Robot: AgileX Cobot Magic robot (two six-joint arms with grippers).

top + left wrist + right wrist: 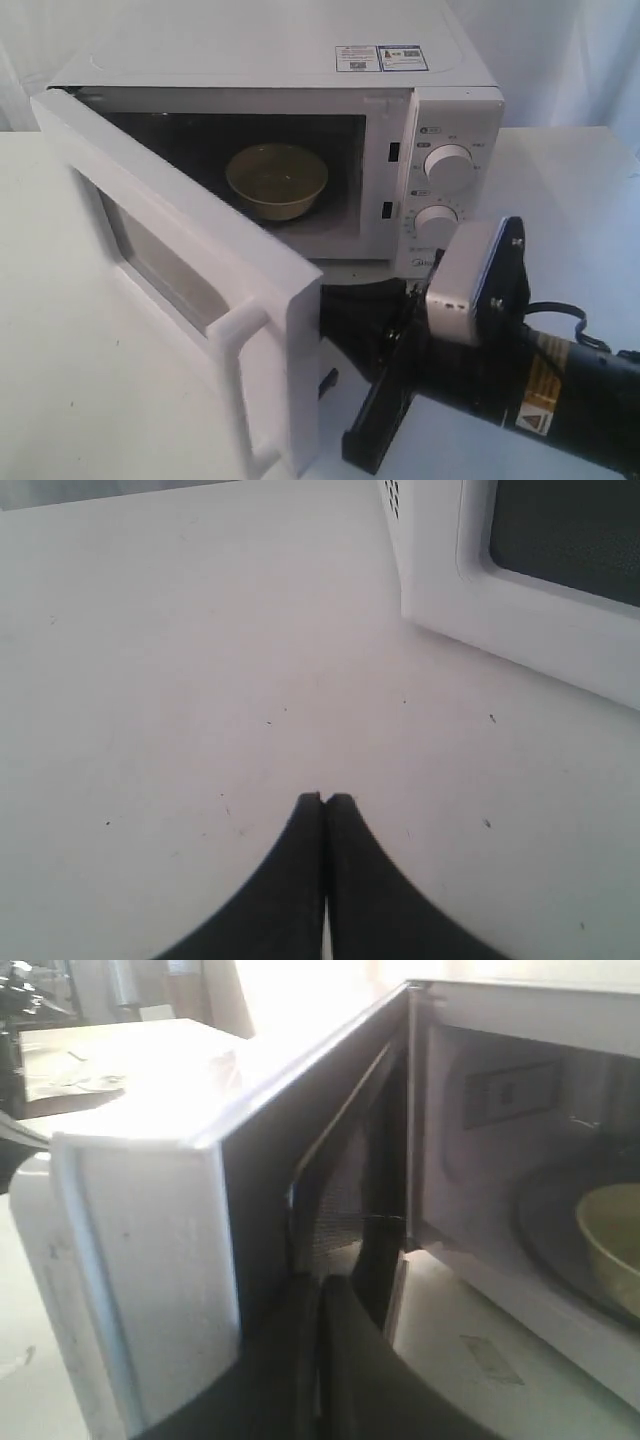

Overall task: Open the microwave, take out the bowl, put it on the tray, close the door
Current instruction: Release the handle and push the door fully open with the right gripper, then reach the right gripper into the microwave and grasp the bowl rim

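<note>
the door point(180, 260) is partly open and being pushed wider by the right gripper point(320, 1285), clenched empty at its inner side, so the bowl point(277, 180) is exposed. the left gripper point(323, 800) is parked aside, clenched and empty.

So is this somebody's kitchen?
Probably not a real kitchen, more like a robot lab: a white microwave holding a yellow bowl sits on a plain white table, with a robot arm in front.

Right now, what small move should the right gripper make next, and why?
Probably keep the right gripper shut and push the door further left, to swing it fully open. The door stands only partly open, the bowl sits untouched inside the microwave, and the jaws are shut and empty beside the door's inner face.
</note>
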